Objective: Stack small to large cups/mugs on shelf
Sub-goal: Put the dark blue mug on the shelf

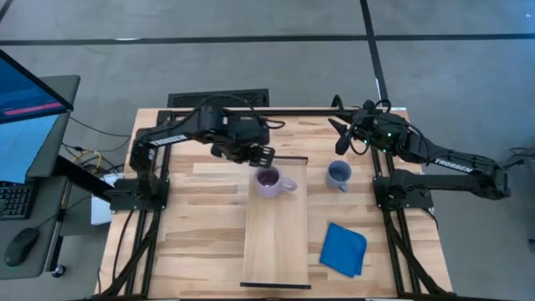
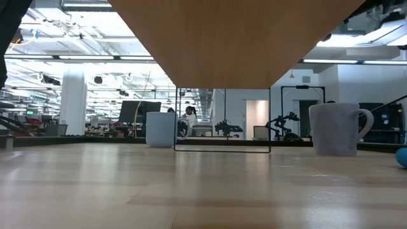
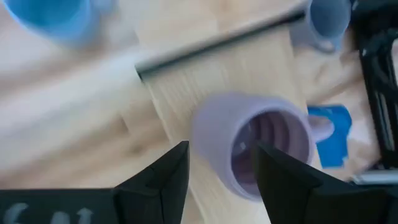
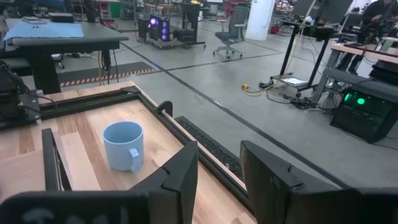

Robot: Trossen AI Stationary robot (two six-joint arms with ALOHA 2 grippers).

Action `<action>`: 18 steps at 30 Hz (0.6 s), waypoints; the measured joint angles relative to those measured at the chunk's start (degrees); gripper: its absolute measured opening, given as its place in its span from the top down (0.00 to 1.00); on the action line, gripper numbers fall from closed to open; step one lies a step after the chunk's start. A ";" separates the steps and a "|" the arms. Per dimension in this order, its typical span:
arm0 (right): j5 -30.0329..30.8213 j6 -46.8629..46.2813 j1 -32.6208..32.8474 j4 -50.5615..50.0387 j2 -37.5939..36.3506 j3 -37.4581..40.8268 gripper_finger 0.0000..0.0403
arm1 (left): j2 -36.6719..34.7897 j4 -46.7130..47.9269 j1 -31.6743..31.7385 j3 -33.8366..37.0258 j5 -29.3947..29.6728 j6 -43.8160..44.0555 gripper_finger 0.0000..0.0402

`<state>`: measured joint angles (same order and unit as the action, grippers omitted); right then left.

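The left gripper (image 1: 264, 156), fingers spread and empty, hovers beside the pale purple mug (image 1: 269, 181) on the shelf (image 1: 276, 251), while the right gripper (image 1: 338, 138) waits unclenched

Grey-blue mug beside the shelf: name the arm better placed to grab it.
Right. The grey-blue mug stands off the shelf on the right arm's side, near the right gripper, which is open. The left gripper hovers by the purple mug.

Only readable thing is the white "TROSSEN" lettering on the right arm (image 1: 456, 164), along the link stretching out behind its gripper (image 1: 341, 136). The left arm (image 1: 171, 138) has white lettering too, but it's too small to read.
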<state>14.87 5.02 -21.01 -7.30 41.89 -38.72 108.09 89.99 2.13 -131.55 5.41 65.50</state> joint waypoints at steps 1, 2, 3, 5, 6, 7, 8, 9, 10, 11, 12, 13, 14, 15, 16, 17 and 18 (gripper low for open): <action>0.00 -0.01 0.00 0.01 0.00 0.00 0.64 | -0.72 -0.08 -0.04 0.00 2.61 -1.67 0.60; 0.00 -0.03 0.02 0.01 0.00 0.00 0.64 | -1.56 -0.15 -0.04 0.00 5.32 -3.32 0.60; 0.00 -0.01 0.02 -0.01 0.00 0.00 0.64 | -2.06 -0.29 -0.03 0.00 8.25 -5.22 0.60; 0.00 -0.01 0.02 0.01 0.00 0.00 0.64 | -2.77 -1.30 -0.05 0.00 14.72 -8.86 0.60; 0.00 -0.01 0.02 0.01 0.00 0.00 0.64 | -2.82 -1.66 -0.20 0.00 17.69 -10.48 0.60; 0.00 -0.03 0.02 0.01 0.00 0.00 0.64 | -2.82 -1.85 -0.40 0.00 20.21 -11.89 0.60; 0.00 -0.08 0.01 0.01 0.00 0.00 0.64 | -2.82 -2.09 -0.77 0.00 22.05 -13.27 0.60; 0.00 -0.42 0.02 0.01 0.00 0.00 0.64 | -2.80 -2.33 -1.18 0.00 23.65 -14.73 0.60; 0.00 -0.70 0.02 0.01 0.00 0.00 0.64 | -2.82 -2.45 -1.63 0.00 25.31 -16.08 0.60; -0.01 -0.91 0.02 0.01 0.00 0.00 0.64 | -2.80 -2.49 -2.12 0.00 27.17 -17.25 0.60; 0.00 -0.91 0.02 0.01 -0.01 0.00 0.64 | -2.64 -2.67 -2.59 0.00 29.43 -18.04 0.60; 0.00 -0.90 0.01 0.01 0.00 0.00 0.64 | -2.42 -3.09 -3.09 0.00 32.19 -18.81 0.60; 0.00 -0.91 0.02 0.03 0.00 0.00 0.64 | -2.26 -3.38 -3.75 0.04 34.93 -19.55 0.60; 0.00 -0.92 0.01 0.04 0.03 0.00 0.64 | -2.14 -3.41 -4.41 0.09 37.77 -20.32 0.60; 0.00 -0.93 -0.03 0.06 0.09 0.00 0.64 | -2.13 -3.44 -5.05 0.09 40.46 -21.09 0.60; 0.00 -0.93 -0.03 0.06 0.11 0.00 0.64 | -2.19 -3.37 -5.73 0.09 42.62 -21.78 0.60; 0.00 -0.91 -0.03 0.06 0.11 0.00 0.64 | -2.30 -3.05 -6.28 0.08 44.33 -22.57 0.60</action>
<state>14.87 4.12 -21.04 -7.25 42.00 -38.72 105.79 86.94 -4.15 -131.46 49.74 42.93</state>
